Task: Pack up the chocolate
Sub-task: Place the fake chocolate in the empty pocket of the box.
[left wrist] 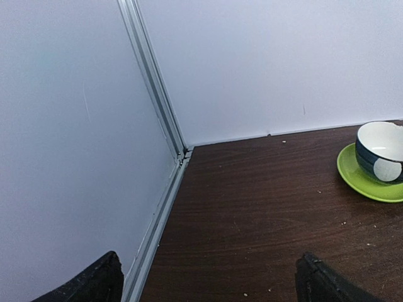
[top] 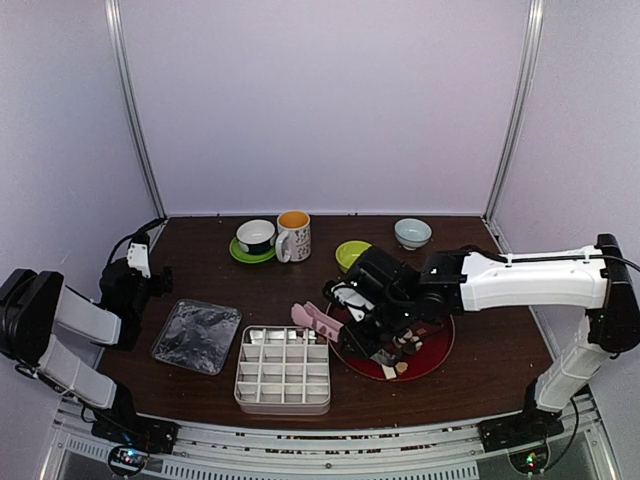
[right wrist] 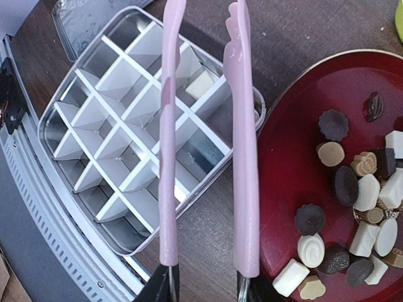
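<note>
Well left of the divided tin (right wrist: 116,75) my left gripper (left wrist: 211,286) sits splayed and empty; my right gripper (right wrist: 208,290) clamps the pink tongs (right wrist: 244,157), long axis lying over the tin's right edge, prongs empty — the chocolate (right wrist: 356,189) heaps on the red plate (right wrist: 289,157) just right of the tin, nearer this arm.

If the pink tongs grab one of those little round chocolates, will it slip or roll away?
Maybe slip: the chocolates look smooth, and the pink tongs have narrow, smooth arms. Round ones could roll on the flat red plate; square ones probably stay put. They're tiny, so likely light.
</note>
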Controlling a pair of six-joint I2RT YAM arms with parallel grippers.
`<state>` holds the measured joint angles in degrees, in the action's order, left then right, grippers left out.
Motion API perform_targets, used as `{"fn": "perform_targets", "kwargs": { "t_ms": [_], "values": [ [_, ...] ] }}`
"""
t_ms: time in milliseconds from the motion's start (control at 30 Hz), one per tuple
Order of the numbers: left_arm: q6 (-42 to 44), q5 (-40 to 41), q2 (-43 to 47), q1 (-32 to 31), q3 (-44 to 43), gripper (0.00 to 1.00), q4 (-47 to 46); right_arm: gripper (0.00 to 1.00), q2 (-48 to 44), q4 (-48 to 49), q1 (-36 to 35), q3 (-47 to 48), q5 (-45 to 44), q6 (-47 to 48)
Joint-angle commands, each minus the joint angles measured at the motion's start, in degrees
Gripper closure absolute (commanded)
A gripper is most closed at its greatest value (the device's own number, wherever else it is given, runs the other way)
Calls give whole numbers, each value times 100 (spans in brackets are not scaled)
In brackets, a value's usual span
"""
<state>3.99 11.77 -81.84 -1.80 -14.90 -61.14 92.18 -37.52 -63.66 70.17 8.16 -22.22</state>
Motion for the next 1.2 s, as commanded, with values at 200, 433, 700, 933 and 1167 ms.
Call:
{"fn": "perform_targets", "kwargs": {
  "t_ms": [200,433,700,933,1167],
  "values": [
    [-6,33,9,53,-92,2,-142,68,-635,72,1,-154,-915,-138],
    [-3,31,4,53,-92,2,-136,68,-1102,20,18,-443,-1146,-218],
    [-5,28,10,50,-92,2,-138,68,-1685,-4,66,-804,-1449,-301],
    [-6,36,9,51,-93,2,-136,68,-2099,-356,121,-1091,-1541,-532],
    [-4,36,2,52,-92,2,-136,67,-2581,-1025,171,-1442,-1630,-719]
  ]
}}
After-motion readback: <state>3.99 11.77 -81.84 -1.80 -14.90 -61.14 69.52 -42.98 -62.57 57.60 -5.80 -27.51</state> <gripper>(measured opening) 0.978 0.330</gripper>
